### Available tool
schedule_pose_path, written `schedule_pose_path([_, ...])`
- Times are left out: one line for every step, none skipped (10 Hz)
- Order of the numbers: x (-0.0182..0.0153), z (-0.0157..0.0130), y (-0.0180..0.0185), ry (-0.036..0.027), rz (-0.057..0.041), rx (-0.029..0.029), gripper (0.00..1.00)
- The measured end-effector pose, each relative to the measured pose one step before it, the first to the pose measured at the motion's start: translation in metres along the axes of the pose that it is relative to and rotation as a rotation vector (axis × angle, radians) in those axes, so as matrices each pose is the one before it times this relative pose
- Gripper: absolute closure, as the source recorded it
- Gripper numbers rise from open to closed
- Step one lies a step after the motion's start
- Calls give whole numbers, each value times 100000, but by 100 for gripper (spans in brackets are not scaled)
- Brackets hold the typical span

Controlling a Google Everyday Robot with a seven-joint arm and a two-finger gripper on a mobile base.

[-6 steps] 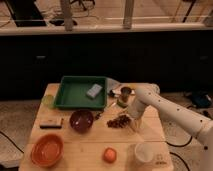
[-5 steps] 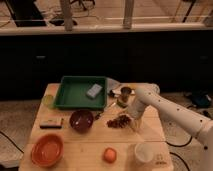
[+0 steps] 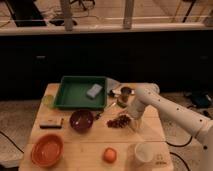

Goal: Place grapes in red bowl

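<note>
Almost nothing differs from half a second ago: the arm (image 3: 165,107) reaches in from the right in the same bent pose, and the pincer (image 3: 131,119) sits at the same spot, low over the table (image 3: 150,131) at the right end of the grapes (image 3: 119,121). The grapes lie where they lay, on the table and just right of the dark bowl (image 3: 81,120). I judge this to be a pause at the grasp, with no lift begun, so the task has not moved on. Whether the pincer is spread, pressed together or already pinching the bunch, I cannot tell. The bunch is a lumpy, stretched shape. Its long axis runs roughly left to right across the table, with the right end a little farther back and next to the pincer and the left end pointing toward the dark bowl. The red bowl (image 3: 47,150) stands at the front left corner, well apart from the grapes and beyond the dark bowl. The carry will probably have to go left and forward, over or around that bowl.
</note>
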Motion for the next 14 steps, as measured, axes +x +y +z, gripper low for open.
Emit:
schedule_pose_path([-28, -5, -11, -92, -215, -123, 20])
schedule_pose_path([-27, -10, -40, -69, -187, -59, 20])
schedule_pose_path([-36, -5, -14, -114, -237, -118, 20])
schedule_pose_path([-26, -13, -7, -108, -242, -119, 20])
schedule_pose_path([-26, -10, 9, -106, -208, -122, 20])
schedule_pose_path([-12, -10, 28, -80, -115, -104, 22])
schedule_pose_path([-13, -28, -3, -48, -103, -93, 23])
schedule_pose_path([-41, 5, -27, -78, -164, -132, 23])
schedule_pose_path([-8, -17, 3, -41, -179, -148, 23])
schedule_pose_path([-11, -7, 19, -67, -110, -100, 23])
schedule_pose_path([-10, -14, -1, -75, -165, -90, 23])
schedule_pose_path([-51, 17, -34, -58, -225, -154, 25])
schedule_pose_path([-21, -30, 10, 42, -71, -103, 28])
schedule_pose_path([-13, 5, 22, 7, -51, -173, 29])
